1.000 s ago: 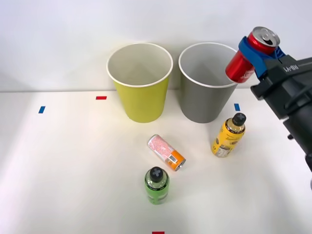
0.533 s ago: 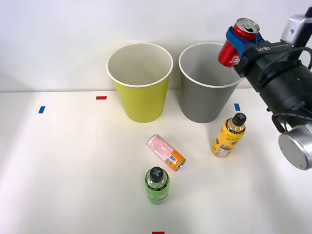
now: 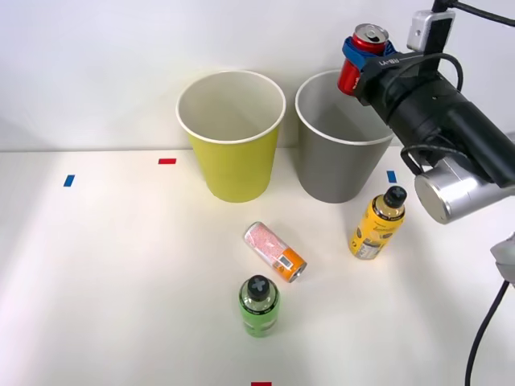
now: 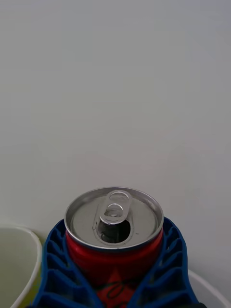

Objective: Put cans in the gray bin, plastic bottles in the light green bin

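Note:
My right gripper (image 3: 359, 56) is shut on the glossy red can (image 3: 357, 66), holding it upright in the air over the far right rim of the gray bin (image 3: 338, 161). In the right wrist view the red can (image 4: 114, 250) shows its silver top and pull tab between the blue ribbed fingers (image 4: 55, 269). The light green bin (image 3: 233, 153) stands left of the gray one. On the table lie the pink-white can with an orange band (image 3: 274, 251), on its side, the upright green bottle (image 3: 258, 305) and the upright yellow-orange bottle (image 3: 376, 223), both black-capped.
Small tape marks sit on the white table: blue (image 3: 69, 181) at far left, red (image 3: 166, 161) beside the green bin, blue (image 3: 391, 176) right of the gray bin, red (image 3: 261, 383) at the front edge. A white wall rises right behind the bins.
My right arm has carried the red can down and to the left, from beside the gray bin's right rim to above its opening. The can now stands more upright.

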{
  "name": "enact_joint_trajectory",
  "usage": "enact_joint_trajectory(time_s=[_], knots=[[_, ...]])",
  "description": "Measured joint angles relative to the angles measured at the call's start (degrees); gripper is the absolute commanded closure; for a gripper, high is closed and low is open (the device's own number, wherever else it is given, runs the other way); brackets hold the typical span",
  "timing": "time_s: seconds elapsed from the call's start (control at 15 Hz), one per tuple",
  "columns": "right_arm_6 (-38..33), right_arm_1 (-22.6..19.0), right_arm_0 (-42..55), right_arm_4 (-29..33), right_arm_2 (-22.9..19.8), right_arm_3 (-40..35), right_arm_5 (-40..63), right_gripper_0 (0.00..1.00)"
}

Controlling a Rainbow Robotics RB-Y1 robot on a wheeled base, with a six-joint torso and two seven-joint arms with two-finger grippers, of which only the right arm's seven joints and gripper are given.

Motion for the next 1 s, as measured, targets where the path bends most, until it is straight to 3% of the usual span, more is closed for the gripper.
enact_joint_trajectory(time_s=[0.07,0.13,0.2,0.27,1.0], knots=[[-0.07,0.24,-1.11,0.27,0.43,1.59,0.00,1.00],[-0.13,0.39,-2.01,0.97,0.83,3.00,-0.01,0.86],[-0.22,0.52,-2.61,1.98,1.05,4.14,-0.04,0.30],[-0.41,0.62,-2.80,3.00,1.12,4.57,-0.06,0.00],[-1.39,0.53,-1.83,3.77,0.98,4.56,-4.91,0.00]])
